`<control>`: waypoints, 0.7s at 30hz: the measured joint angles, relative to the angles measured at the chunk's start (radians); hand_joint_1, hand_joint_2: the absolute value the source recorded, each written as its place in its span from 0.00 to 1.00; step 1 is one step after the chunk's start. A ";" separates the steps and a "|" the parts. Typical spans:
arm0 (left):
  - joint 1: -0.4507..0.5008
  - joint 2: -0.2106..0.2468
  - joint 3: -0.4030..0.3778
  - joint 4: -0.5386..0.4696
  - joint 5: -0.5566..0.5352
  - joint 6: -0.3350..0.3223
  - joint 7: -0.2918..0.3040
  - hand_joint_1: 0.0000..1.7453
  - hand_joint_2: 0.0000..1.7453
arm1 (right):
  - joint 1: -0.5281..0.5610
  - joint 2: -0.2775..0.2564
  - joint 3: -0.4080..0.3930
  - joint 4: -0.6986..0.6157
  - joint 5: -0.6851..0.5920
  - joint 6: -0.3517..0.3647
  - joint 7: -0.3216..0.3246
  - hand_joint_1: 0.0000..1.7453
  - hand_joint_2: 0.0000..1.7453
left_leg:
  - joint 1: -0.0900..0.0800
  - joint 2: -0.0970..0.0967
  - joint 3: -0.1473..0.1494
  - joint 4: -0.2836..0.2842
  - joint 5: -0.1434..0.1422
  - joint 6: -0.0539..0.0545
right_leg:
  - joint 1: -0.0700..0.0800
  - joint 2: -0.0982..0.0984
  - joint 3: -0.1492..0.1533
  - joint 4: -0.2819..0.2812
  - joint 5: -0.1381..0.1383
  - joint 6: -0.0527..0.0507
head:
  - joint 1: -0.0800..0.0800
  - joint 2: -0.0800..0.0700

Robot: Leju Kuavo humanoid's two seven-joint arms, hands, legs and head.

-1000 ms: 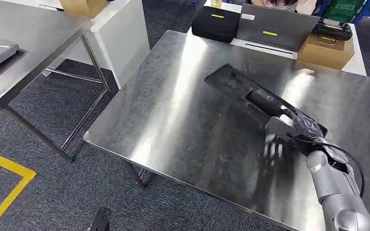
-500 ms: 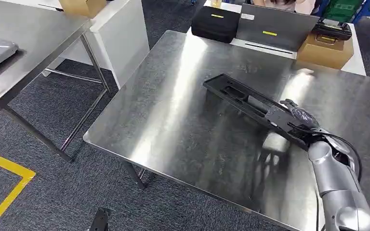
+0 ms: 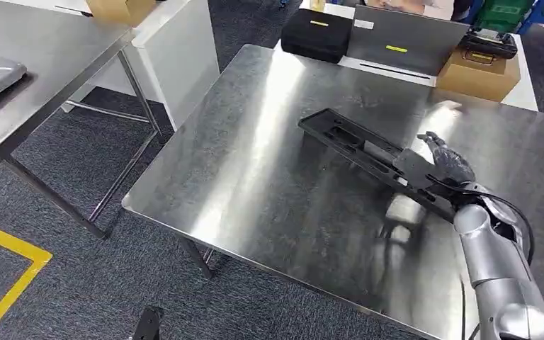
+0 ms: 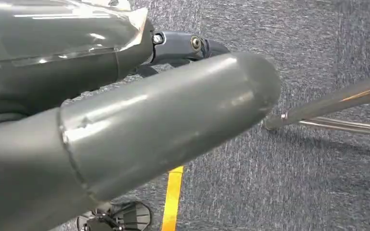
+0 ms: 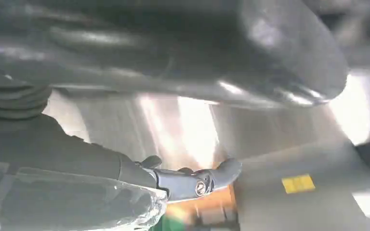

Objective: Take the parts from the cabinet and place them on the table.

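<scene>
Right robot hand open beside part.

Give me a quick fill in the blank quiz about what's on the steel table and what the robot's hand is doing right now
1. The long black part lies flat on the steel ____.
2. The hand at the part's near end is the robot's ____ hand.
3. Behind the table, the cardboard box stands to the right of a ____ case.

Missing words: table; right; black
</scene>
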 joint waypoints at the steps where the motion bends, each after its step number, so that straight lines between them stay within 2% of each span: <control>1: 0.000 0.000 0.000 0.000 -0.001 0.000 0.000 0.00 0.00 | -0.005 0.000 0.004 -0.014 0.004 -0.013 0.000 0.00 0.00 | 0.000 0.000 0.000 0.000 0.000 0.000 | 0.000 0.000 0.000 0.000 0.000 0.000 | 0.000 0.000; 18: -0.001 -0.005 0.000 0.000 -0.005 -0.003 0.000 0.00 0.00 | -0.023 0.000 0.039 -0.067 0.008 -0.023 0.007 0.00 0.00 | 0.000 0.000 0.000 0.000 0.000 0.000 | 0.000 0.000 0.000 0.000 0.000 0.000 | 0.000 0.000; 21: -0.002 -0.005 0.000 0.000 -0.013 -0.005 0.000 0.00 0.00 | -0.023 0.000 0.044 -0.071 0.025 -0.049 -0.002 0.00 0.00 | 0.000 0.000 0.000 0.000 0.000 0.000 | 0.000 0.000 0.000 0.000 0.000 0.000 | 0.000 0.000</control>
